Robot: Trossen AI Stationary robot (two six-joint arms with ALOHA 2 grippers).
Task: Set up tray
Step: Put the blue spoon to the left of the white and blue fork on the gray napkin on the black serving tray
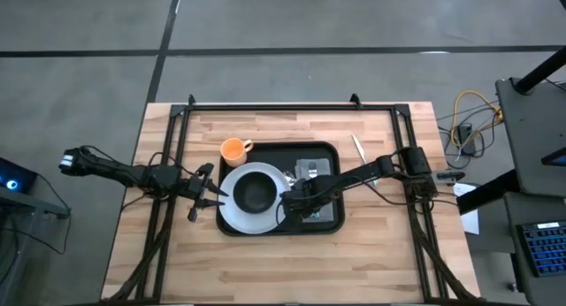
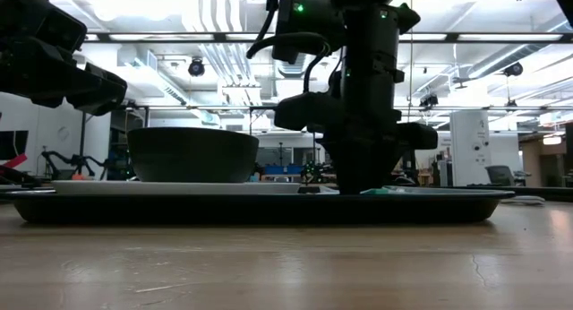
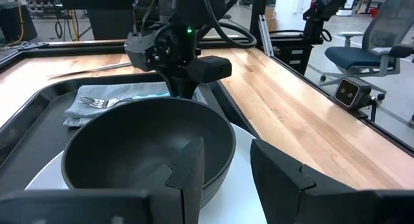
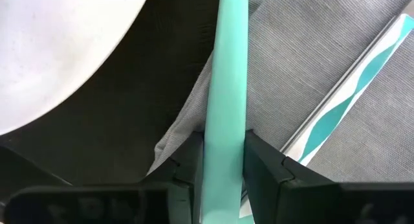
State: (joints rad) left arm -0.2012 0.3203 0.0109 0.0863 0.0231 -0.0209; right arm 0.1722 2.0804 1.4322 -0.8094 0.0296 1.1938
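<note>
Tray [image 1: 329, 150] on wooden table [image 1: 380, 253]

A wooden table [image 1: 283, 253] carries the setting. Near its middle lies a white plate [image 1: 232, 209] with a black bowl [image 1: 255, 193] standing on it. An orange cup [image 1: 233, 150] stands upright at about eleven o'clock from the plate, just beside its rim. At three o'clock from the plate lies a grey napkin [image 1: 318, 161], with a fork [image 3: 107, 102] resting on it. A plain teal handle [image 4: 226, 75] is held in the right gripper, and a teal-and-white striped handle [image 4: 349, 98] also lies over the napkin. A knife [image 1: 359, 148] lies on bare wood at one o'clock from the napkin. Yellow cables [image 1: 469, 111] coil off the table's two o'clock corner. An office chair [image 3: 381, 36] stands in the room beyond.
</note>
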